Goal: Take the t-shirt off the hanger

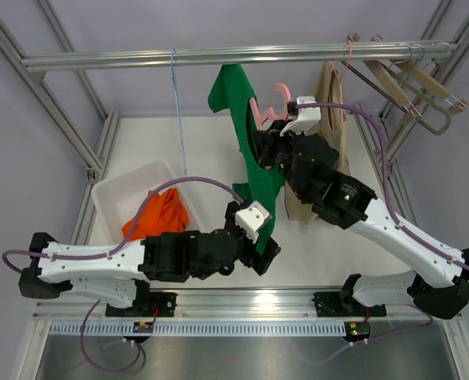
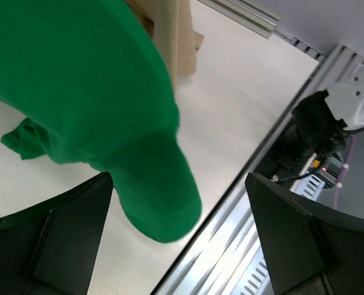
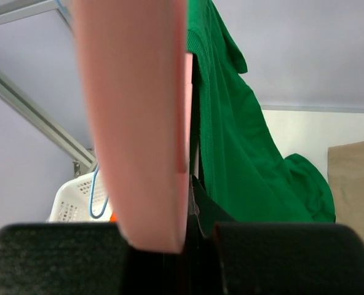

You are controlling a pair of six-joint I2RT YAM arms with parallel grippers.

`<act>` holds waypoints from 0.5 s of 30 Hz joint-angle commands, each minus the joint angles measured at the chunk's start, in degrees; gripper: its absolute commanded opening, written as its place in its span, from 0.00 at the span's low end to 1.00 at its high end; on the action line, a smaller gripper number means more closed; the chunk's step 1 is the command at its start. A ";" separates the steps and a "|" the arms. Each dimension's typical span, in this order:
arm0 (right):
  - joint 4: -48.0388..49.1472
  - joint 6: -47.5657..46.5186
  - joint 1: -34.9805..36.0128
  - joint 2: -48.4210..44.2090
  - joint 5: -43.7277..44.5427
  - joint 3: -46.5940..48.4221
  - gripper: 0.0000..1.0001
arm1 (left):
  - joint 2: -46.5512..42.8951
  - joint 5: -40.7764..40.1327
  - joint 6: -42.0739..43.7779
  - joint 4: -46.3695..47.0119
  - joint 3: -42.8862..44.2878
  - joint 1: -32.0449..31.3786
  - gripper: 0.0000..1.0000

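A green t-shirt [image 1: 254, 170] hangs from a pink hanger [image 1: 266, 111] below the top rail, its hem drooping toward the table. My right gripper [image 1: 265, 149] is shut on the pink hanger [image 3: 133, 123], with the green cloth [image 3: 243, 153] hanging just beside its fingers. My left gripper [image 1: 268, 247] is open at the shirt's lower end. In the left wrist view the wide-open gripper [image 2: 179, 246] has the green hem [image 2: 151, 196] hanging between its fingers [image 2: 65, 239] without being pinched.
A white basket [image 1: 120, 190] with an orange garment [image 1: 159, 214] sits at the left. A tan shirt [image 1: 329, 95] and wooden hangers [image 1: 409, 87] hang on the rail [image 1: 139, 58] at the right. A blue hanger [image 1: 177, 103] hangs from the rail. The table's front rail [image 2: 243, 246] is below the left gripper.
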 commanded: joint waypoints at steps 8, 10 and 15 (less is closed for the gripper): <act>7.96 0.97 1.07 -6.29 -0.62 -0.18 0.00 | 2.32 -11.57 2.55 6.60 2.22 -0.87 0.20; 8.31 1.07 0.98 -6.73 -1.07 -0.62 0.00 | 1.88 -12.19 2.64 7.04 1.52 -1.13 0.00; 9.63 -1.04 1.07 -4.80 -0.55 2.44 0.00 | 1.43 -8.07 4.65 9.59 -0.85 -3.59 0.00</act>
